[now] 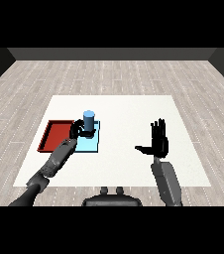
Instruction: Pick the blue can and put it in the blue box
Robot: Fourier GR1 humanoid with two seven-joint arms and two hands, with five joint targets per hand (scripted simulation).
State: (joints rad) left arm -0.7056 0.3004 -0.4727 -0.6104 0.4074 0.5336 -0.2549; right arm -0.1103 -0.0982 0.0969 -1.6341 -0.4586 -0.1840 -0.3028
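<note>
Two trays lie side by side; the left hand (78, 130) curls round the upright blue can (88, 120) over the light blue tray (93, 145), beside the red tray (54, 134). Placing seems underway; next, release. Right hand (159, 141) is open, well apart

I see the blue can (88, 120) standing upright, a plain light-blue cylinder with a paler top, over the far part of the blue tray (90, 144). My left hand (78, 130) curls its fingers round the can's lower half. The tray is flat, light blue, lying on the white surface directly beside the red one.
</note>
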